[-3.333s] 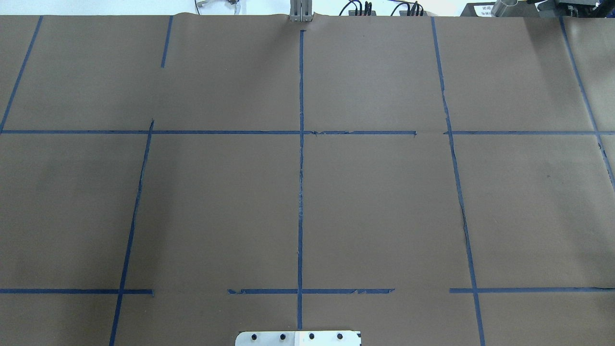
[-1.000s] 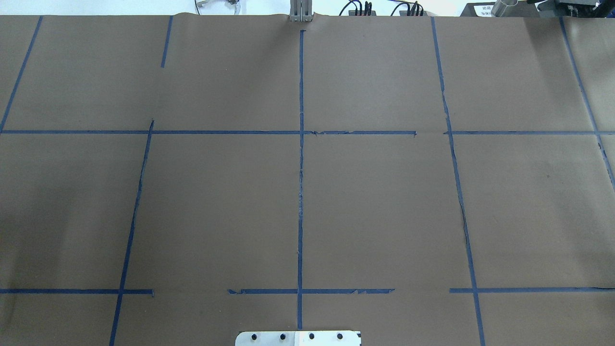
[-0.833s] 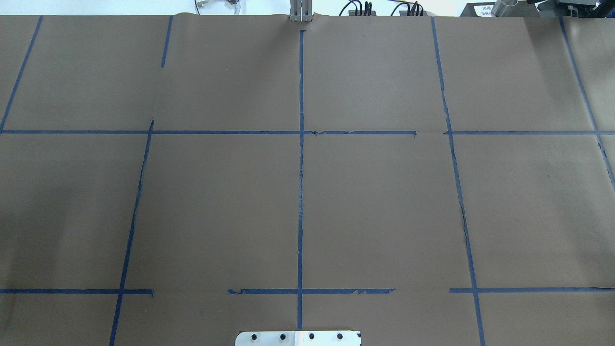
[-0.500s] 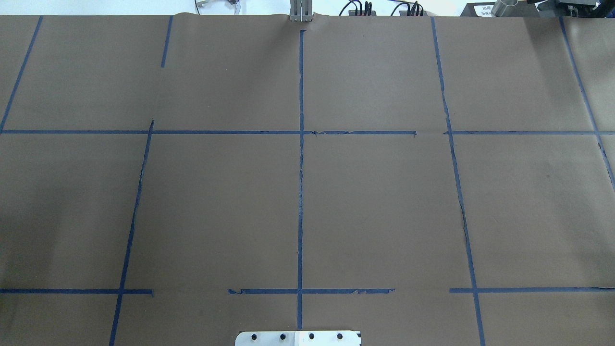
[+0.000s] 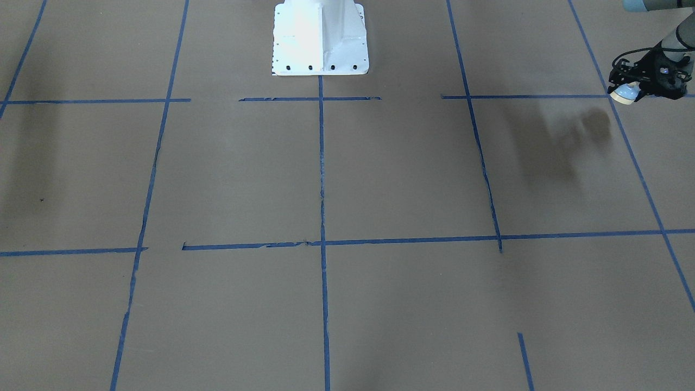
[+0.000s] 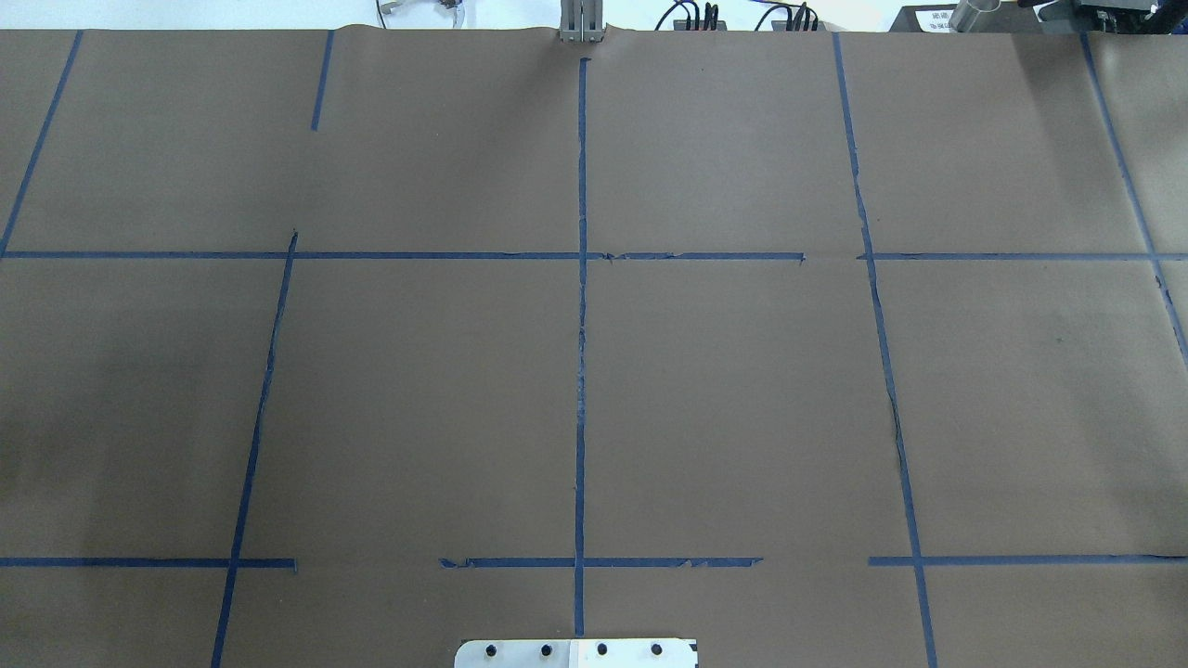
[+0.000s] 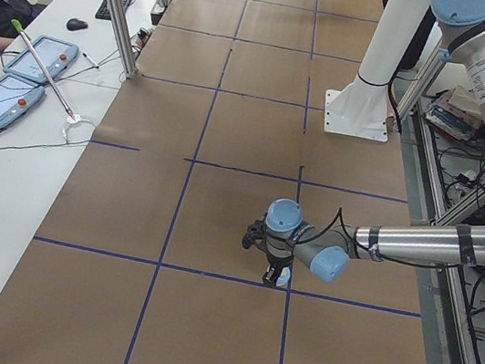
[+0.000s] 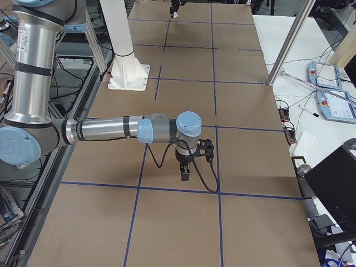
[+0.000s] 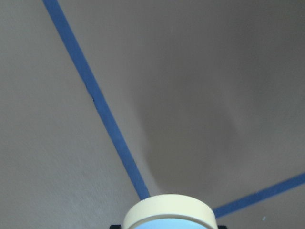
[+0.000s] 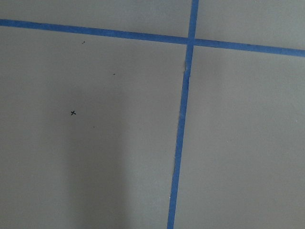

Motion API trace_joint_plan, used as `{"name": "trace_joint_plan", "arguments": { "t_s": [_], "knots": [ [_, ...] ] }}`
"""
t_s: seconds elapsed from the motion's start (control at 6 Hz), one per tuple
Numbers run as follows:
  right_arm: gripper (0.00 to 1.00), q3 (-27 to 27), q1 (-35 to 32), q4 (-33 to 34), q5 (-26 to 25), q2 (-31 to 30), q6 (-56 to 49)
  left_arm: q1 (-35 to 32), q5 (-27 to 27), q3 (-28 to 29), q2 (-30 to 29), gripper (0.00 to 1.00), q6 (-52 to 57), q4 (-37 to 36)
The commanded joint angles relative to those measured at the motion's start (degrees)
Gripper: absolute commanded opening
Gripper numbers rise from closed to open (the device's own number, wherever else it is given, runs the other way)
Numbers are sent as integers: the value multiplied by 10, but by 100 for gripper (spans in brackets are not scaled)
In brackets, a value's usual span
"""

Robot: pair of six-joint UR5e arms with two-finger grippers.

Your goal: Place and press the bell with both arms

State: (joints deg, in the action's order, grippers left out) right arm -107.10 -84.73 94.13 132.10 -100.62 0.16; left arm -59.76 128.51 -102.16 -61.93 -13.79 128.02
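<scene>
My left gripper is at the table's left end, shut on the light-blue bell, whose cream base ring is tilted sideways above the brown table. The left wrist view shows the bell's cream ring at the bottom edge, over a crossing of blue tape. In the exterior left view this gripper hangs just above a tape line. My right gripper points down over the table's right end; it shows only in the exterior right view, so I cannot tell whether it is open or shut. Neither arm shows in the overhead view.
The brown paper table cover is marked with a grid of blue tape. The white pedestal base stands at the robot's edge. Tablets, a keyboard and cables lie on the white bench beyond the far edge.
</scene>
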Motion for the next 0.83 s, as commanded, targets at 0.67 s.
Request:
{"name": "trace_joint_plan", "arguments": {
  "t_s": [0.67],
  "knots": [
    [100, 4, 0, 1, 1, -1, 1, 15, 1, -16, -334, 2, -221, -210]
  ]
}}
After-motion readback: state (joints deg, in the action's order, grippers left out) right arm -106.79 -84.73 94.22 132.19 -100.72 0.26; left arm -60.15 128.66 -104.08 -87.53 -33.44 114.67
